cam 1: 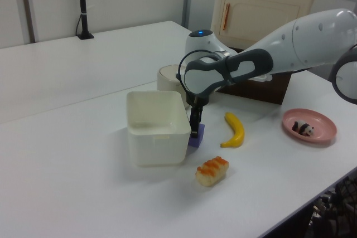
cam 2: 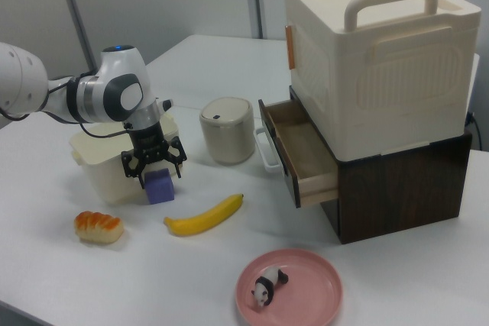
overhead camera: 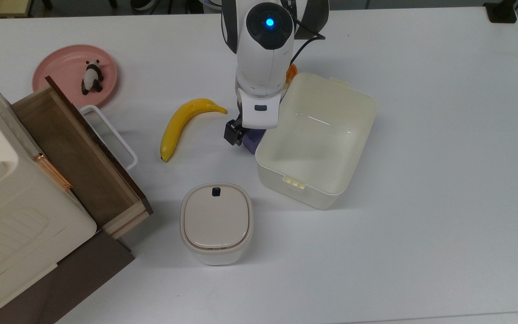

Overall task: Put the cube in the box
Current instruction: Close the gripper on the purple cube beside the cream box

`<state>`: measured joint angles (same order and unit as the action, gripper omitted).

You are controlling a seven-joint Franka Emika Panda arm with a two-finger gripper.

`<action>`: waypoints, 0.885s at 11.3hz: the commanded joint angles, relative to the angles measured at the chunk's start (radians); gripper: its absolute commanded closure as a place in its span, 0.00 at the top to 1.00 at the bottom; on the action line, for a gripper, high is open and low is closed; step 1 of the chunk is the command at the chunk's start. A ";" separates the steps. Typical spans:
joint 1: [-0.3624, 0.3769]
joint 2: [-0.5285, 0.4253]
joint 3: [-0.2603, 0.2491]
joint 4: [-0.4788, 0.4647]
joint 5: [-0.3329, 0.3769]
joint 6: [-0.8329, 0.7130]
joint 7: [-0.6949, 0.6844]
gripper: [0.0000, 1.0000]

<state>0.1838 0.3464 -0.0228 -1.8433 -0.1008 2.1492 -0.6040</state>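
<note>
tool (cam 2: 159, 169) vertical, spread | straddling cube (cam 2: 160, 186) | beside box (overhead camera: 317, 135)

White arm (overhead camera: 263, 58), grey joints, blue light, black cable and pincer (cam 2: 155, 164).

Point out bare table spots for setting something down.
Free: the wide stretch on the top view's right of the box, and below the lidded bin. Crowded: between banana and box, where the end effector straddles the cube.
</note>
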 commanded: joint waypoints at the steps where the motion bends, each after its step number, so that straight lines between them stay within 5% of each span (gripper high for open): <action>1: 0.011 0.013 -0.003 0.002 -0.040 0.029 0.023 0.39; 3: 0.011 0.013 0.000 0.002 -0.063 0.029 0.016 0.15; 4: 0.011 0.010 0.003 0.004 -0.069 0.028 0.016 0.12; 10: -0.043 -0.208 0.003 0.006 -0.053 -0.069 0.027 0.12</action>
<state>0.1619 0.2734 -0.0225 -1.7993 -0.1468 2.1575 -0.5994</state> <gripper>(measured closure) 0.419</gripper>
